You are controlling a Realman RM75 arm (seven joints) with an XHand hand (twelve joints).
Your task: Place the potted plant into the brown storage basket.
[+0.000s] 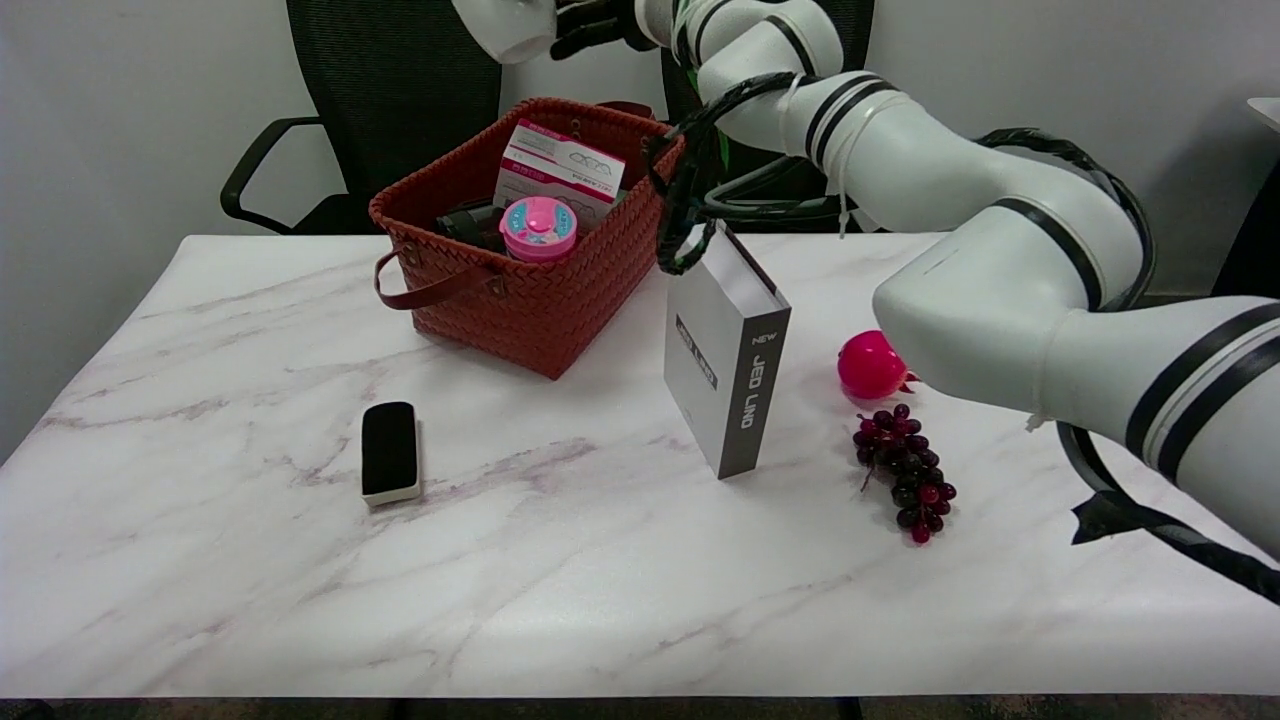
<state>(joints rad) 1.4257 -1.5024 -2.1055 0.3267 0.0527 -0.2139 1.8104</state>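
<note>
The brown woven storage basket (600, 270) stands at the table's back centre, with a strap handle on its left side. Inside it are a pink-lidded cup (538, 227), a white and pink box (560, 170) and a dark item. My right arm reaches from the lower right up to the picture's top edge. There my right hand (592, 25) grips a white rounded pot (505, 30), the potted plant, in the air above the basket's back. The top edge cuts off both the pot and the hand. Green slivers (722, 148) show behind the forearm.
An upright grey and white box (725, 370) stands just right of the basket, under the forearm. A pink ball (870, 365) and a bunch of dark grapes (905, 470) lie further right. A small black-topped block (389, 450) lies front left. Black chairs stand behind the table.
</note>
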